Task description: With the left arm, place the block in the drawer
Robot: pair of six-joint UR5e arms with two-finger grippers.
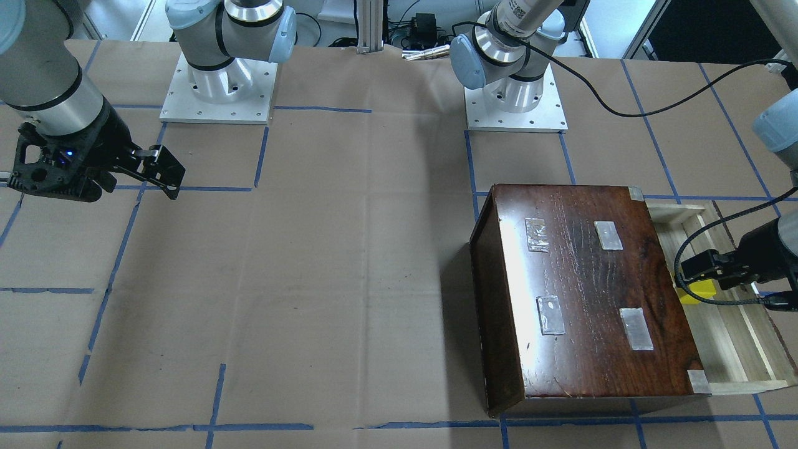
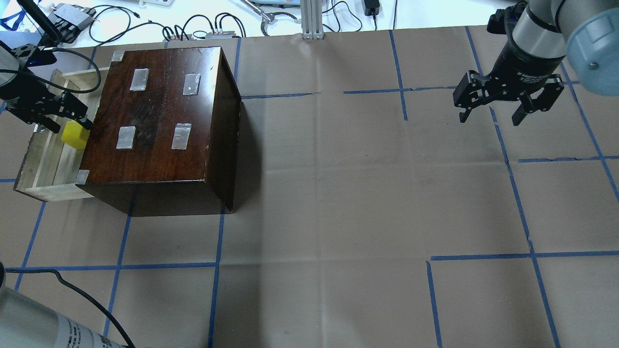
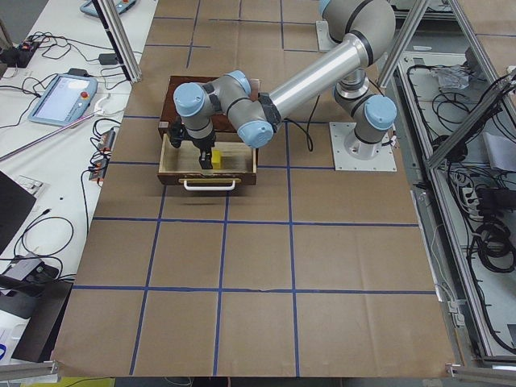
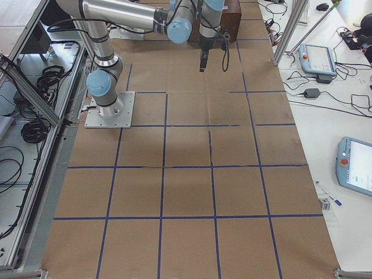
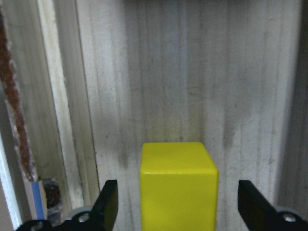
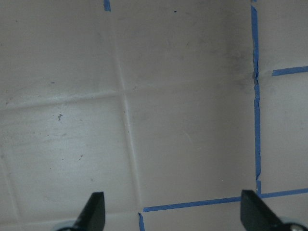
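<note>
one block (image 5: 178, 185) noted: a small bright yellow cube with plain, unmarked faces and crisp edges. it sat inside the drawer (image 2: 43, 164), at the upper left of the overhead view, close against the dark box (image 2: 159, 116). one drawer, pale bare wood, was pulled out from one glossy box. the box top carried four rectangular tape patches, with two more at the corners on the drawer side.

two arms were counted. the left gripper (image 5: 179, 204) stood over the block with its fingers (image 5: 108, 204) spread wide, a gap of drawer floor showing on each side of the cube, so nothing was held. the right gripper (image 2: 489, 116), at the upper right of the overhead view, hung spread wide and empty above the papered table (image 2: 338, 193).

the wrist view cut off the block's lower part at the bottom edge. in the front-facing view the box edge and gripper covered part of the cube, and the left arm ran off the right edge.
</note>
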